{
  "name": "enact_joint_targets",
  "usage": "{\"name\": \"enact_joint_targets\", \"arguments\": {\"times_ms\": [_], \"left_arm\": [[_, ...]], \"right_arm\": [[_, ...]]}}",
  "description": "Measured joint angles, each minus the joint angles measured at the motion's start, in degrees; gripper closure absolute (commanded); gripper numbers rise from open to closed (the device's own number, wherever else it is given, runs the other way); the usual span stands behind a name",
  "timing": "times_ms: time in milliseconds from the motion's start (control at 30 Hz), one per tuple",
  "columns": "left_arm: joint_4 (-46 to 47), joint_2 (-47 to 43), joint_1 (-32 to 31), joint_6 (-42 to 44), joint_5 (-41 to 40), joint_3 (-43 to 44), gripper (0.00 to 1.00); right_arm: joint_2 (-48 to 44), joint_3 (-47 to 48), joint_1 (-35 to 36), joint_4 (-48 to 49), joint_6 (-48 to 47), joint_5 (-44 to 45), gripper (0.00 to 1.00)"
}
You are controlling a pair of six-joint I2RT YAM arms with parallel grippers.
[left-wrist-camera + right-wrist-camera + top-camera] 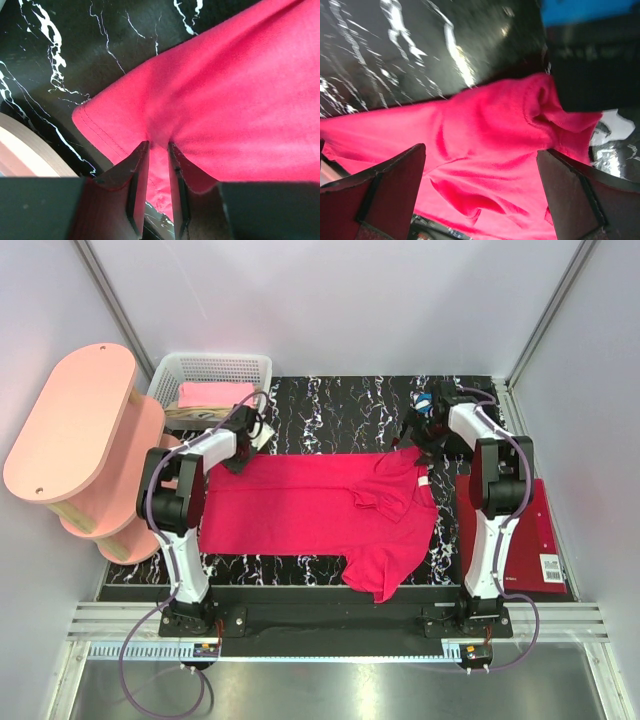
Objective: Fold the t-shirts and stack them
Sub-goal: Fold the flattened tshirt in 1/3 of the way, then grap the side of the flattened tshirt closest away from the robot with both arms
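Seen from above, the right pincer point(422, 438) is a dark shape lost against the black tee point(428, 400), which the arm partly covers. The left pincer point(243, 453) has its tips hidden under its own wrist. The red tee point(310, 510) lies spread across the black marbled surface point(330, 405), one sleeve folded onto the chest, the other reaching towards the near edge. The left wrist view shows what the top view cannot: the left pincer is clenched on the red tee's hemmed far-left corner, with cloth bunched between its fingers point(122, 175). The right wrist view shows the right pincer released, spread wide above the red tee's far-right part and holding nothing. Just beyond it is the black tee with a blue patch point(585, 10), cut off by the frame. A pink tee point(215, 393) lies in the basket point(215, 365)
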Motion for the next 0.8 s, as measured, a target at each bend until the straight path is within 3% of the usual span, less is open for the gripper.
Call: {"name": "enact_joint_targets", "arguments": {"times_ms": [133,267,400,467,567,700,800], "left_arm": [[-1.3,-3.9,0.0,-0.7,0.5,0.0,0.7],[-1.7,-17.3,0.0,-0.6,1.6,-2.9,0.65],[-1.9,-38.8,-0.5,0.4,4.3,-11.4,0.63],[-2.9,-51.1,-1.5,1.4,5.4,-18.5,0.63],[-3.7,-61.8,-2.6,2.6,6.4,-28.9,0.63],[-7.6,-63.9,-2.6,3.1,6.8,-40.7,0.63],[-10.4,-63.7,-2.6,3.1,7.4,-44.0,0.63]], "right_arm": [[-2.6,1.6,0.7,0.3,-2.0,2.0,0.0],[-13.9,-1.3,5.1,0.0,-3.6,7.1,0.0],[-31.7,-9.9,18.7,-0.1,-3.3,13.1,0.0],[-42.0,-18.2,28.9,0.4,-1.3,13.8,0.0],[-52.7,-31.1,36.9,0.2,4.2,14.0,0.0],[-59.2,-47.5,41.2,-2.1,13.3,16.4,0.0],[-61.1,-53.2,44.0,-3.3,18.9,17.6,0.0]]}}
